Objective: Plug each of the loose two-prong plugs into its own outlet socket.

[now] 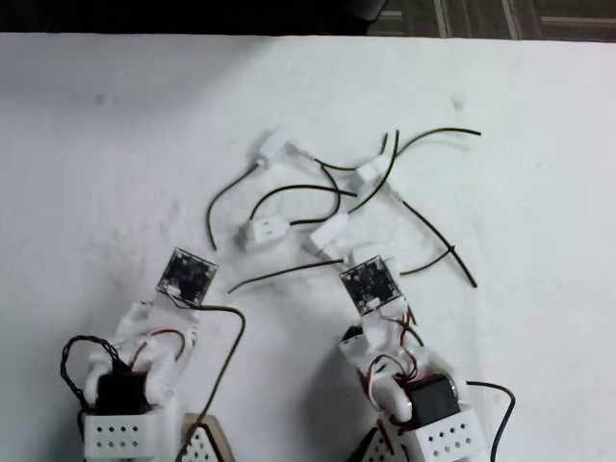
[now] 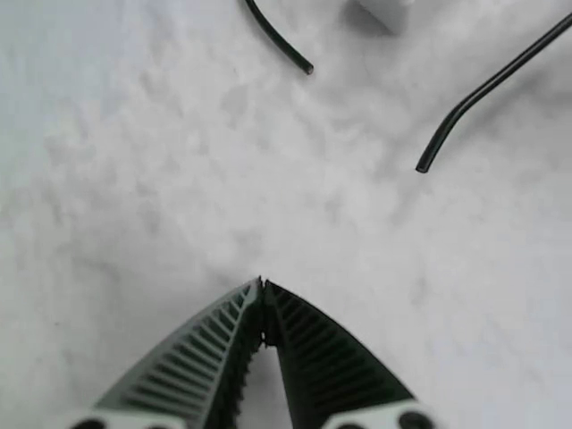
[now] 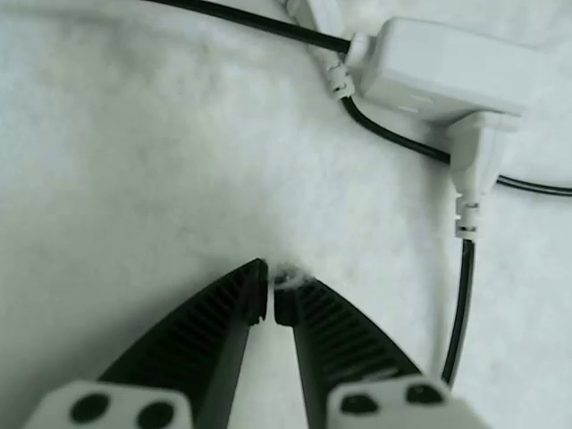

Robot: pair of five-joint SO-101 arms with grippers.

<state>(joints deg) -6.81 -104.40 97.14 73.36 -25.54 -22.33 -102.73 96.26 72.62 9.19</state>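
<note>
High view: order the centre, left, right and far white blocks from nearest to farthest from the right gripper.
1. Centre white block, just ahead of the right gripper.
2-3. Left white block, off to the left, and right white block, further up the table: too close to call.
4. Far white block, at the back left.

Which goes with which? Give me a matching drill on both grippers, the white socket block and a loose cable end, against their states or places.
Column one:
1 left gripper
2 right gripper
3 socket block
4 cable end

Column two:
A white, with a black cable running from it
B shut, close to the socket block
C black, lying free on the cloth
D shut over bare cloth

Pairs: 1-D, 2-B, 3-A, 4-C.
</note>
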